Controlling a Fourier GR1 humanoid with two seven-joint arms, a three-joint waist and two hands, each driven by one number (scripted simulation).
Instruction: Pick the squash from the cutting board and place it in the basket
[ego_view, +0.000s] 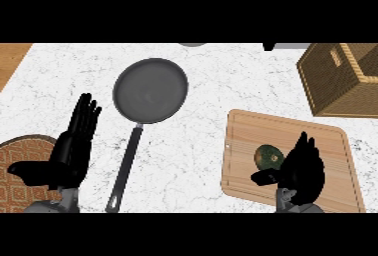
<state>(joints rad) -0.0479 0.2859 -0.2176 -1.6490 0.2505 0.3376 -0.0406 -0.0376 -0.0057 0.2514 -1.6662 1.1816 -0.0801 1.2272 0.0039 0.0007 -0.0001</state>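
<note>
Fingers on my left hand (70, 145) are straight and lightly spread, pointing up-frame at the left of the picture, thumb out to the side; it's resting, holding nothing. Below it, at lower left, sits a patterned mat (18, 175). Moving right, a dark frying pan (150, 90) lies on the marble counter (221, 80), handle running down toward the lower edge, well apart from the job.

Center-right is the cutting board (325, 145), and the squash (269, 157) lies on its left half: dark green, roundish w/ a paler middle. Its long axis I can't read; my hand hides its right edge.

My right hand (303, 167) is over the board, just right of the squash, fingers pointing up-frame and close together, only slightly fanned, thumb reaching left under the squash. Whether any finger touches it I can't tell from this angle; prob. not closed round it yet.

So the squash lies left of my right fingers, toward the thumb side, and the right hand is far nearer than the left. Next move, I judge: shift a bit left, then close.

Basket (339, 80) waits at upper right, beyond the board's far corner.
</note>
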